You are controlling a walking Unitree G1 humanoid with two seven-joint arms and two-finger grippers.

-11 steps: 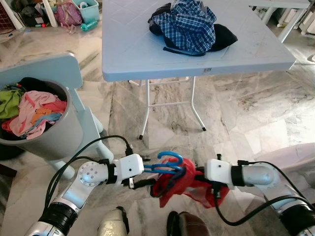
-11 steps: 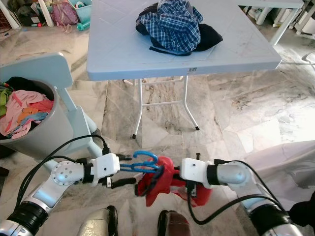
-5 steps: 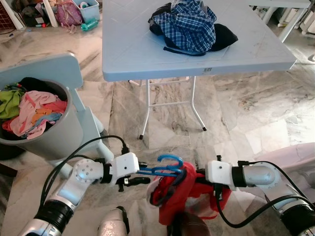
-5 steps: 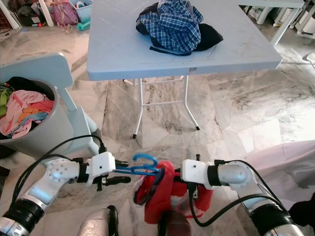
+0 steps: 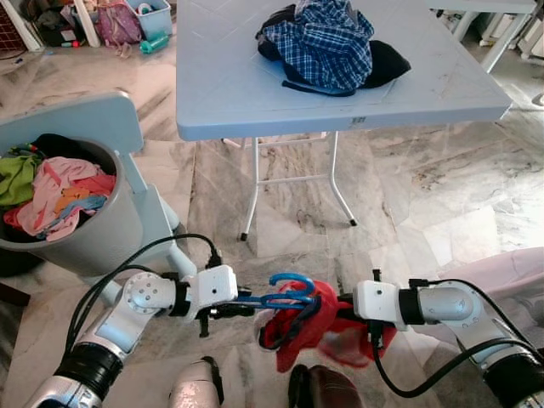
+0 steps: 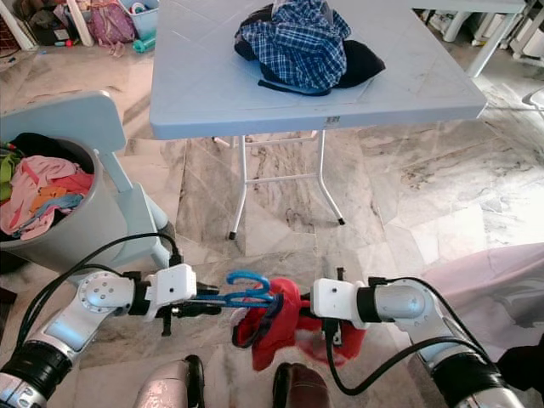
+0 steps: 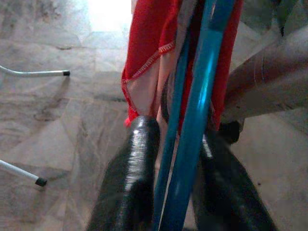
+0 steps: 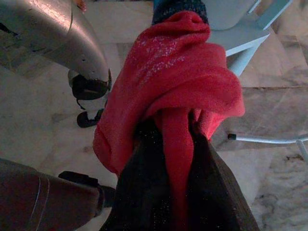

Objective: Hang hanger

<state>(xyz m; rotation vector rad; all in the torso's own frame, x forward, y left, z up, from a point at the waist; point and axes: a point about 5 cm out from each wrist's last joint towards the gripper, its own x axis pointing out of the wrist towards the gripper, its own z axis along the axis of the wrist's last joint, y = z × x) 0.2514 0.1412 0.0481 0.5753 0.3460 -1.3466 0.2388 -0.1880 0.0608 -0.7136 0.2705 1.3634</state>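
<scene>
I see a bright blue hanger (image 5: 285, 289) pinched between my left gripper's (image 7: 166, 159) glossy black fingers (image 7: 130, 183), and a red garment (image 8: 168, 91) bunched in my right gripper (image 5: 353, 310). Well beyond both hands, a blue-and-white plaid shirt (image 5: 327, 42) lies over black cloth on a pale blue table (image 5: 229, 85). Out past my left hand, the grey bin (image 5: 93, 238) holds pink, green and orange clothes. The floor (image 5: 425, 187) is grey-veined marble.

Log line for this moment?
left gripper: shut on blue plastic hanger | right gripper: shut on red garment | unhung
</scene>
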